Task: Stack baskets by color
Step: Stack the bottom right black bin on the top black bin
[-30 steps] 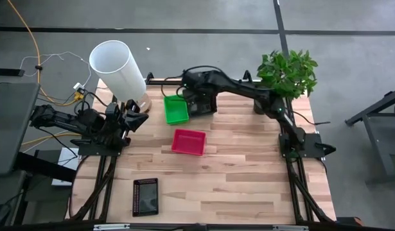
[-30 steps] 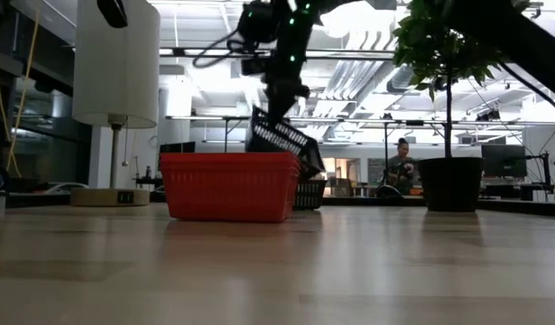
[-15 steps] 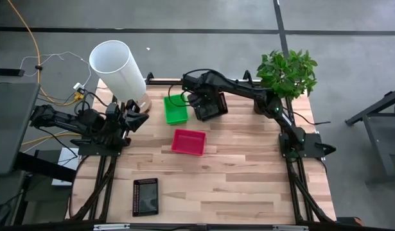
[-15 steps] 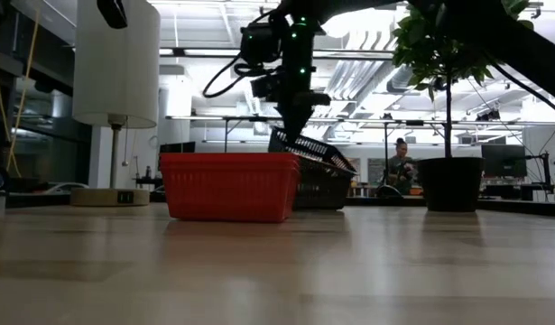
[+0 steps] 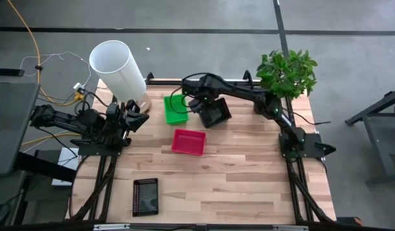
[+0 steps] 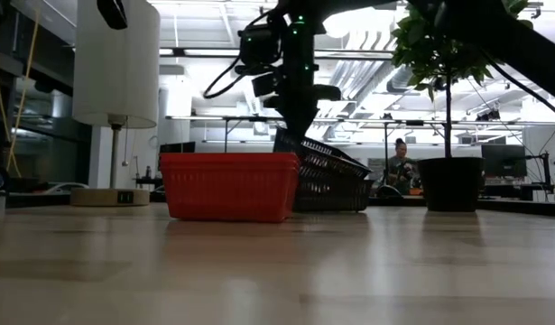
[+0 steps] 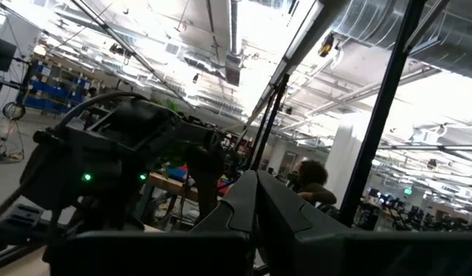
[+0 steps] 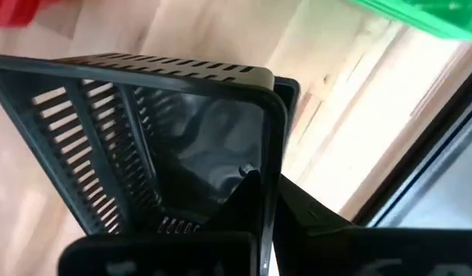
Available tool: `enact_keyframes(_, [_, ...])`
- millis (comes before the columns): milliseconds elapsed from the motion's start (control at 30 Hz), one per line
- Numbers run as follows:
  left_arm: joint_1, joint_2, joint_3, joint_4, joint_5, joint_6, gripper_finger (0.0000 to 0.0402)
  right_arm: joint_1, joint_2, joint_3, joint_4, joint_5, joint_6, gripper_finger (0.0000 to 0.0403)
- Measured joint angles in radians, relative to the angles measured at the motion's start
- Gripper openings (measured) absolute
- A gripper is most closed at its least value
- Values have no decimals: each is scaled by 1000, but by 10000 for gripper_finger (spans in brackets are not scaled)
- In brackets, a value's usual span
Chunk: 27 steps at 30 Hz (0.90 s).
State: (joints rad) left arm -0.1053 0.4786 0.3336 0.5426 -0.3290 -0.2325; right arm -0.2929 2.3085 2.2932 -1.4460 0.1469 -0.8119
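— What sort of place is this?
— A robotics lab in a big open industrial hall. Exposed ceiling ducts (image 6: pixel 349 86) and strip lights run overhead, and rows of benches stretch far back.
— Anything else?
— A person (image 6: pixel 402 167) sits at a far bench by monitors (image 6: pixel 504 160), and the wooden worktop (image 5: pixel 248 173) stands on a grey concrete floor (image 5: pixel 351 58) with loose cables (image 5: pixel 36 58).

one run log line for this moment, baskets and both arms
right end effector: shut on black basket, tilted, beside green basket | pink basket: on table | left end effector: shut, parked at table's left edge
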Motion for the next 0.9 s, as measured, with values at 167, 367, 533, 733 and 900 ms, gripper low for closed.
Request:
enact_keyframes(167, [0,0,0,0,0,0,0,17,0,0,3,37,-57,0])
enact_keyframes(367, [0,0,0,0,3,0,0,20,0,0,-15,63,-26,8])
enact_keyframes(533, [0,0,0,0,7,0,0,20,0,0,-33,114,27,30])
enact_keyframes(733, [0,0,0,0,8,0,0,22,0,0,-36,112,50,88])
enact_keyframes(900, [0,0,0,0,8,0,0,29,0,-1,-39,123,57,134])
